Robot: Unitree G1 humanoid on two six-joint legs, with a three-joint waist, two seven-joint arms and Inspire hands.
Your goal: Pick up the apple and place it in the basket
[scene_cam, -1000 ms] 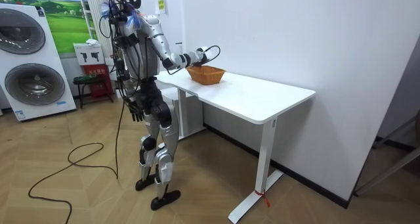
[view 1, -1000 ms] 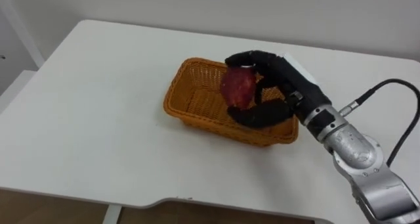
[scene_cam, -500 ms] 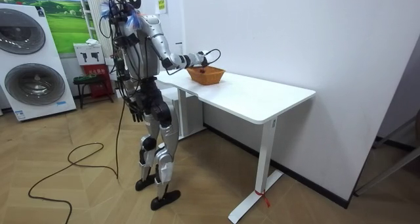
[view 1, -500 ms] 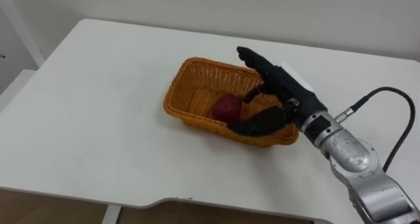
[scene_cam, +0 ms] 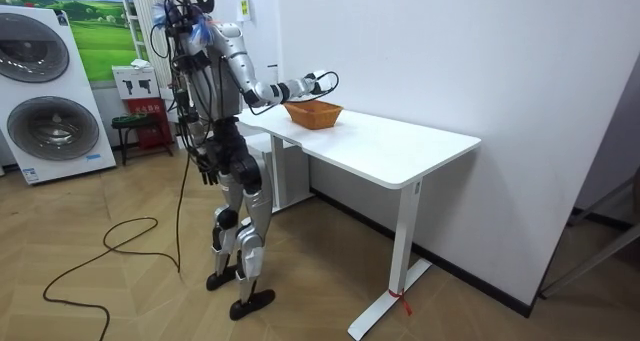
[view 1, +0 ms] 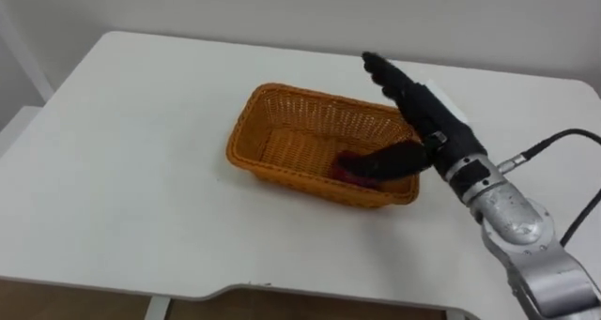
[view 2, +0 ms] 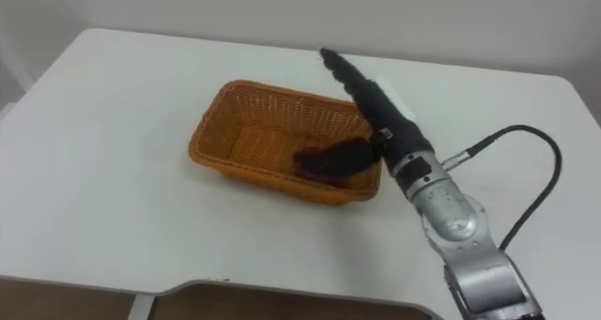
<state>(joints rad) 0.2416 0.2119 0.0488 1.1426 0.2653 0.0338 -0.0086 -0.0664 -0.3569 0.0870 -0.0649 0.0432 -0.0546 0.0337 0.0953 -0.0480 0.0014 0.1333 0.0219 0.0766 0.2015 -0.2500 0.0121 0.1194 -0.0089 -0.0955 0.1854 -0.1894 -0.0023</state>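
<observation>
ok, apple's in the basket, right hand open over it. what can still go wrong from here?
1. The right hand has its thumb low inside the basket, next to the apple. A straight pull-back could catch the wicker wall and drag the basket across the table.
2. The thumb hides part of the apple, so contact can't be ruled out. The apple might roll as the hand lifts.
</observation>
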